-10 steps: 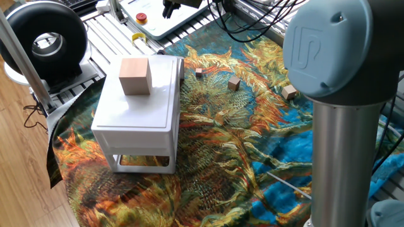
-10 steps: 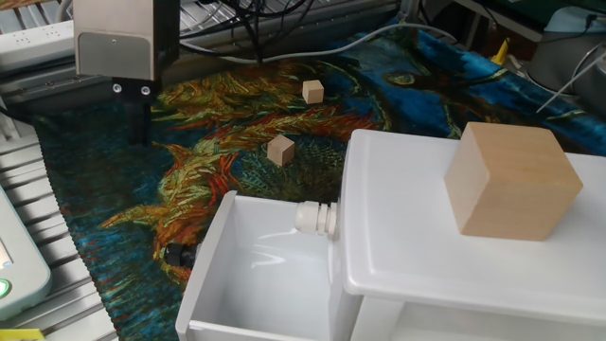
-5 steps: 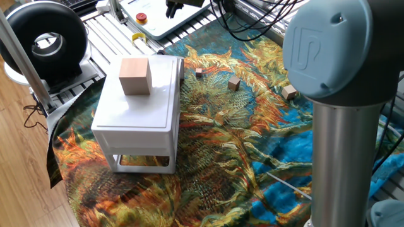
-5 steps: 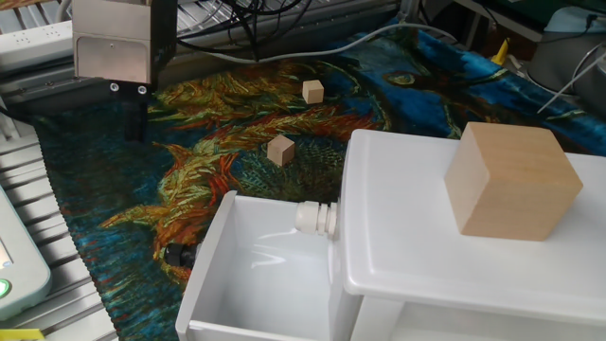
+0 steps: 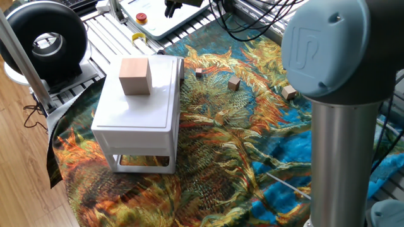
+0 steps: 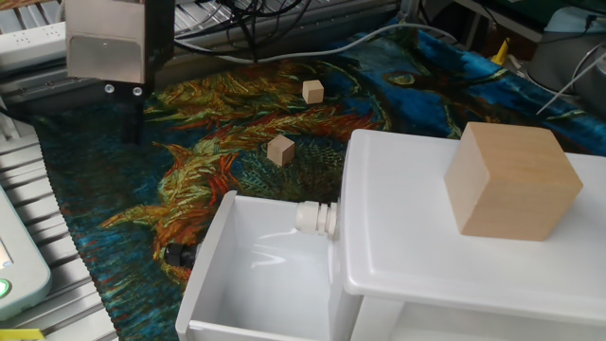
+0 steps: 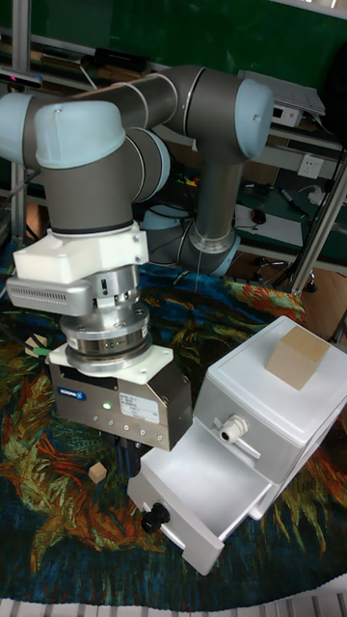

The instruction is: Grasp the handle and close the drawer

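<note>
White drawer (image 6: 256, 275) pulled open, empty. Wooden cube (image 6: 512, 180) on cabinet top (image 6: 407, 218). Three small blocks (image 6: 280, 150) on patterned cloth (image 6: 218, 123). Gripper body (image 6: 109, 43) upper left, fingers unclear.

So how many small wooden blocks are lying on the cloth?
3 small blocks: one nearest the white cabinet, one mid-cloth, one beside the arm, which may hide more.

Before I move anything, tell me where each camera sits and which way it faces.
One fixed view: high beside the arm, looking down on the white cabinet and wooden cube; the arm's grey column, blue-capped joint and gripper fingertips show.
The other fixed view: low beside the cabinet, looking across the open drawer toward the gripper.
Tall fixed view: facing the drawer's front; arm and gripper show.
All three share cabinet and cube.
</note>
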### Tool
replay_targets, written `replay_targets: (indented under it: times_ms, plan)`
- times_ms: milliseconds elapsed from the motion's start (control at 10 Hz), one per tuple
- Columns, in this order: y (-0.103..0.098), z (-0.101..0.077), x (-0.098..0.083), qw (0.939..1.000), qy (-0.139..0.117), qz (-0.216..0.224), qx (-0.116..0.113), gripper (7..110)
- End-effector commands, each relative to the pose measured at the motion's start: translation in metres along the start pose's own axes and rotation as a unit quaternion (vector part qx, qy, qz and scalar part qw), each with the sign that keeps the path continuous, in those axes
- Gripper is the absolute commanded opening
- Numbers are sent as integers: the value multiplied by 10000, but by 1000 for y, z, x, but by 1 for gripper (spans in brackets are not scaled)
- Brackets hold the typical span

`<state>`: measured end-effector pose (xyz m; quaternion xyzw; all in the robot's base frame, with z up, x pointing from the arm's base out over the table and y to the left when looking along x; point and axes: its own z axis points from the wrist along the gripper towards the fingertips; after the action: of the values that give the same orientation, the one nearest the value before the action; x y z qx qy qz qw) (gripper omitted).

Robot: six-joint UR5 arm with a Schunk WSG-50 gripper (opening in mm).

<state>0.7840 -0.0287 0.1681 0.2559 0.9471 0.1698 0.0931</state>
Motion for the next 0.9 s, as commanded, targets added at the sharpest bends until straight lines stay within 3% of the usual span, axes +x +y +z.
replay_targets:
  times_ms: [0, 200, 400, 600, 700, 800]
  plan:
    - [3, 6, -13, 10000, 62, -5, -30, 7]
    - [1, 9, -16, 9999, 73, -33, -67, 7]
    - [26, 1, 1, 9979, 209, -32, -610, 7]
    - [54, -8, 13, 9921, 292, 390, -1152, 7]
    - [57, -8, -1, 9907, -27, 285, -1332, 7]
    - [54, -5, -7, 9904, -193, 144, -1359, 7]
